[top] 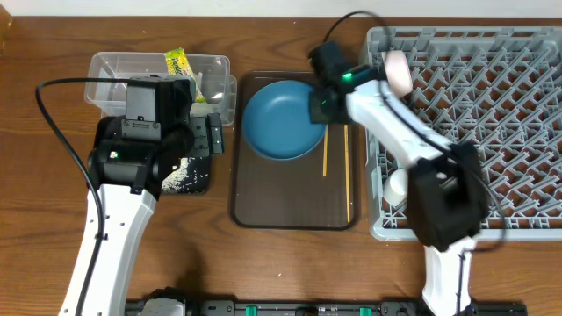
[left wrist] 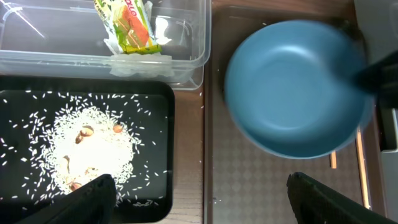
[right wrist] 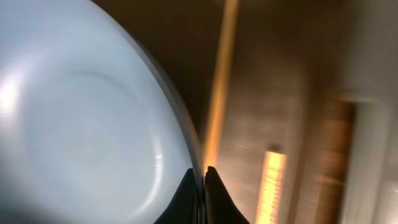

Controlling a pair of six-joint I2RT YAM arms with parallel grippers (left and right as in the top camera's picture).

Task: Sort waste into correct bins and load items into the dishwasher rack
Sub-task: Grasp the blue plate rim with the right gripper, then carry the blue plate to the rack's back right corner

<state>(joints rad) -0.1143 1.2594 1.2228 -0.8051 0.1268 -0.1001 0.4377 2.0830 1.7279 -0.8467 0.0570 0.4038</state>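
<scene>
Loading step: right gripper clenched on rim of blue plate, centre frame, at brown serving tray; left gripper spread wide by black tray. Next, likely: lift, carry rightward, slot between pegs of dishwasher rack.

Overhead, the left arm covers most of the black tray, leaving one rice-flecked corner showing. The right arm hides part of the rack, which the picture's right edge also cuts off, and half covers a white bowl. In the left wrist view the plate is smeared (its right rim lost behind a dark shape), and the clear tub runs off the top. The right wrist view is blurred throughout; the chopsticks read only as orange streaks.
</scene>
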